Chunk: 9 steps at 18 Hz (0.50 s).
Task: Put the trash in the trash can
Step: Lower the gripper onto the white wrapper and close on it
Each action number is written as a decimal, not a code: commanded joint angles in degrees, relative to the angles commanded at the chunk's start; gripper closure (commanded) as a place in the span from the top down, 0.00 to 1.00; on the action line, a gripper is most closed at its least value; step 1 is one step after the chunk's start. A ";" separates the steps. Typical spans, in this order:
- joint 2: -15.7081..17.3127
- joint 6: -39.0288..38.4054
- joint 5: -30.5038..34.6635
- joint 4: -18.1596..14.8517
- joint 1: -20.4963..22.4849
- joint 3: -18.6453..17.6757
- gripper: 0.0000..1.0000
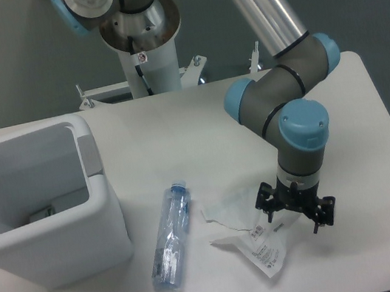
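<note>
Trash can (104,206): a large boxy white bin with rounded corners and a thick rim, at the left of the table (199,126); a grey panel sits on its right rim, and its lid stands raised at the far left edge.
Inside the can: pale walls and a small grey shape low on the floor; neither piece of trash is in it.
Bottle (171,238): crushed clear plastic with a bluish cap, lying flat on the table just right of the can, cap pointing far, base toward the near edge.
Wrapper (249,236): crumpled translucent white plastic with small dark print, spread flat on the table right of the bottle and apart from it, its pointed end toward the near edge.
Gripper (296,205): black fingers spread apart and holding nothing, pointing down over the right edge of the wrapper; whether the tips touch it cannot be told.
Arm: grey links with blue caps, reaching down from the far side.
</note>
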 joint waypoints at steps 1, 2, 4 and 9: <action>-0.26 0.00 0.09 0.00 -0.52 0.17 1.00; -0.44 0.00 0.09 0.09 -0.70 0.18 1.00; -0.44 0.00 0.26 0.09 -0.70 0.00 1.00; -0.44 -0.44 0.61 0.70 -0.79 -0.09 0.57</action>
